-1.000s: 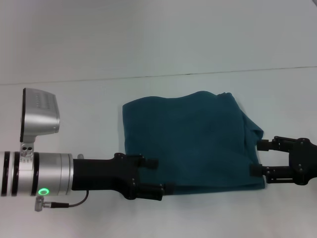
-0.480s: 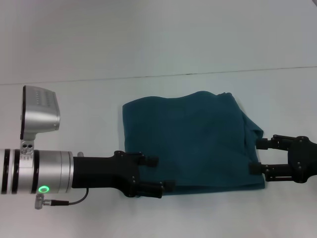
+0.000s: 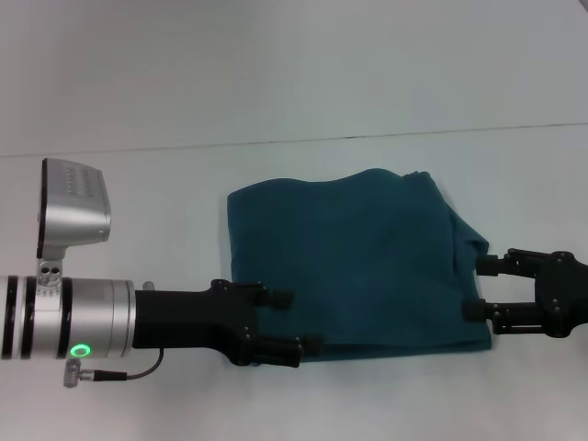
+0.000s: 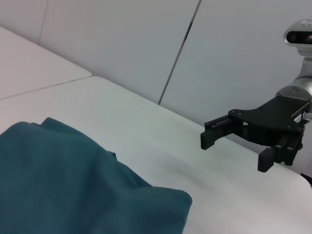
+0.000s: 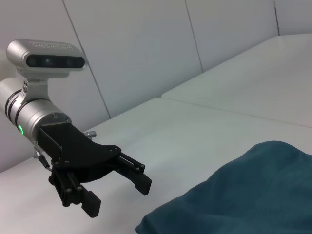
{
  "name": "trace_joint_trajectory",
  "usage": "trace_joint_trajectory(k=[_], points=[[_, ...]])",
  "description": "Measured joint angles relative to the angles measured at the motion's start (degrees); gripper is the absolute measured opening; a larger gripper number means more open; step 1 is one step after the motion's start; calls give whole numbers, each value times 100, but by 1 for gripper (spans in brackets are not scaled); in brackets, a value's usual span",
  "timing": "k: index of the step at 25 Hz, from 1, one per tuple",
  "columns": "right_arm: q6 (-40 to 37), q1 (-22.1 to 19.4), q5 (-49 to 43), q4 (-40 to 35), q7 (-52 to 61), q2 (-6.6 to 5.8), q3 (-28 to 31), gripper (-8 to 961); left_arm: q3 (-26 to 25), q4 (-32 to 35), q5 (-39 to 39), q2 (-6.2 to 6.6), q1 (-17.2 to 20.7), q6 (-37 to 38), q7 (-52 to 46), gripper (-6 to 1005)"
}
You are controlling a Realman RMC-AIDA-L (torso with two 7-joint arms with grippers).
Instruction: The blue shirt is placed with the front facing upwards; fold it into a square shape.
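Two open, empty pincers — left (image 3: 289, 323), right (image 3: 480, 288) — level, flanking folded blue shirt (image 3: 354, 262).

Blue shirt (image 4: 73, 180) near right gripper (image 4: 236, 153) (agape)

Cut off by the head view's edges: left gripper (image 3: 299, 323) arm's rear, right gripper (image 3: 478, 288) wrist; lettering on blue shirt (image 3: 354, 262) hidden.

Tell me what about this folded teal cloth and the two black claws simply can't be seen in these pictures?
- The dark teal-blue cotton shirt: its front and collar are hidden in every view, folded under.
- Its layers: not countable in any view.
- Left black end effector: the head view cannot show whether it touches the cloth's edge.
- Right black end effector: its arm is cut off by the head view's edge.
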Motion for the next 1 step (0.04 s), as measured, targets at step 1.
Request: trace_joint_trajectory(k=[1], points=[[0, -3, 0, 0, 0, 1, 4, 907, 0, 0, 1, 0, 0, 2, 0, 891]])
